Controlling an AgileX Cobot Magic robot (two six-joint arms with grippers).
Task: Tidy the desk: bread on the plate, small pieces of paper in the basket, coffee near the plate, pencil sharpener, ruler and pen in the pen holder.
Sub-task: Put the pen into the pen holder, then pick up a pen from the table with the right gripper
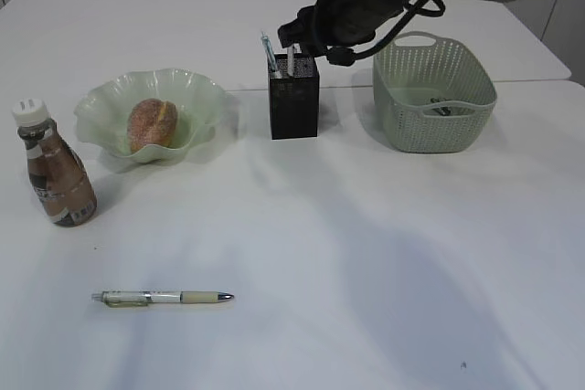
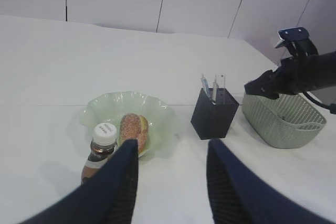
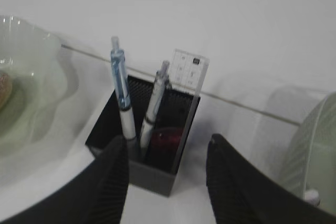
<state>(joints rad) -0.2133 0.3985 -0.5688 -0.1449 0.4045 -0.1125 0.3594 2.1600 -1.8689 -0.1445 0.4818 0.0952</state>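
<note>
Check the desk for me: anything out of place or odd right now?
One pen lies alone on the front of the desk, far from the pen holder, which already holds two pens and the ruler. Bread sits in the plate, and the coffee stands upright beside it. Nothing spilled.

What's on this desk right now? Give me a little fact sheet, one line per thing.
bread: in the plate
coffee: upright, left of the plate
pen holder: holds two pens, the ruler and a dark red item
basket: something small inside, too unclear to name
loose pen: lying on the desk, near front
right gripper: jaws open above the pen holder
</note>
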